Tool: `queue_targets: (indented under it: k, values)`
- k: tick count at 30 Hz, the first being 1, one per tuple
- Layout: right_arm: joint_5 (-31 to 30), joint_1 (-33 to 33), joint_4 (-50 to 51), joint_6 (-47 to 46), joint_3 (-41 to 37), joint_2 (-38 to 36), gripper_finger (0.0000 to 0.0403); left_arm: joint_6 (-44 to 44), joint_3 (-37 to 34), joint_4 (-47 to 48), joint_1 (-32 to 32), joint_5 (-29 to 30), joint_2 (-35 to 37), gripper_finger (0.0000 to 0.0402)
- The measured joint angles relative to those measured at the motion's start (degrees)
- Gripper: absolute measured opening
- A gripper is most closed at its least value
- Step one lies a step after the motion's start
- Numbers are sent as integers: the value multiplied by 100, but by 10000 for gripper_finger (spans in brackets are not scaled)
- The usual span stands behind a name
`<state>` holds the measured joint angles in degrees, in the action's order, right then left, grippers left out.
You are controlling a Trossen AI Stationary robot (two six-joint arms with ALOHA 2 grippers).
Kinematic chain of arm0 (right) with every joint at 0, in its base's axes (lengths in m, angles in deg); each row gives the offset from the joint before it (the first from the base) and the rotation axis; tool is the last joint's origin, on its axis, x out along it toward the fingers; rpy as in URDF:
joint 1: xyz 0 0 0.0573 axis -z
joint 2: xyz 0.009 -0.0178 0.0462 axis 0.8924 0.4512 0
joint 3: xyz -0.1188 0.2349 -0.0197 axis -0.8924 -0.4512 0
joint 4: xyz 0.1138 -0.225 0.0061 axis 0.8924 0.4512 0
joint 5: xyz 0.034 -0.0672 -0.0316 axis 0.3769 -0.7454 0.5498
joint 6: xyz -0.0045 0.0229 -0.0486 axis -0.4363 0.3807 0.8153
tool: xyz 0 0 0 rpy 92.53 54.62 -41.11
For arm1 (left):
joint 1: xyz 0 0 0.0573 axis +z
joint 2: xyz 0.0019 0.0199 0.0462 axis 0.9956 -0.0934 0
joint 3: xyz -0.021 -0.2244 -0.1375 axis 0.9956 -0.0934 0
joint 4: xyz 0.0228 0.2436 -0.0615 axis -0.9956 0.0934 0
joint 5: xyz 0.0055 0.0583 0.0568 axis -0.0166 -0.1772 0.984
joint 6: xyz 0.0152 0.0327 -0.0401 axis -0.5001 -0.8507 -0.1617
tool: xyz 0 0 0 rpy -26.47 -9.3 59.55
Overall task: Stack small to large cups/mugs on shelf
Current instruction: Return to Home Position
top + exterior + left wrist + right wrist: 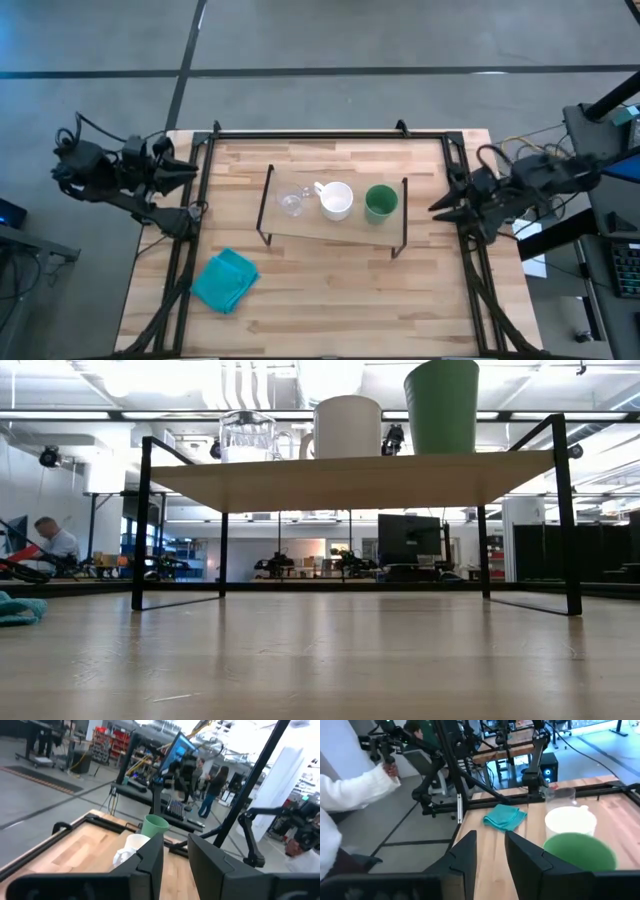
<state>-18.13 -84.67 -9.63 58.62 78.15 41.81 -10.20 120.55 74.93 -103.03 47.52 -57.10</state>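
Glass cup (291, 202), white mug (337, 200) and green cup (380, 202) are lined up small to large on the shelf (330, 232). Left gripper (188, 172) is parked well left of the shelf, right gripper (440, 207) well right of it. Fingers of both are seen slightly parted, nothing held. Risk: the shelf could be jolted by a wide arm swing, and the green cup, nearest the shelf's right end, could be tipped.

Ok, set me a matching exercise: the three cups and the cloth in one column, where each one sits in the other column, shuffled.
Things:
1. glass cup
2. white mug
3. green cup
4. teal cloth

Places, as the high view shows them:
A. middle of the shelf
B. on the tabletop, off the shelf
C. right end of the shelf
D. left end of the shelf

Pairs: 1-D, 2-A, 3-C, 4-B.
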Motion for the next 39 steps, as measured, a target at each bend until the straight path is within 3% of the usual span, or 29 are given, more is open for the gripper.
queue_targets:
  k: [9,23,34,39]
  values:
    - [730,-2,-2336,59,-2083,-1126,96,-112,-1227,-1097,0,-250,1105,75]
    - [748,0,-3083,-122,-3750,-2525,96,-139,-2860,-1336,-4,-415,2434,75]
    - [752,0,-3468,-150,-4876,-3690,96,-143,-2897,-1558,0,-467,2410,75]
    - [755,-1,-3750,-288,-5258,-3717,96,-294,-2949,-1613,0,-487,2386,75]
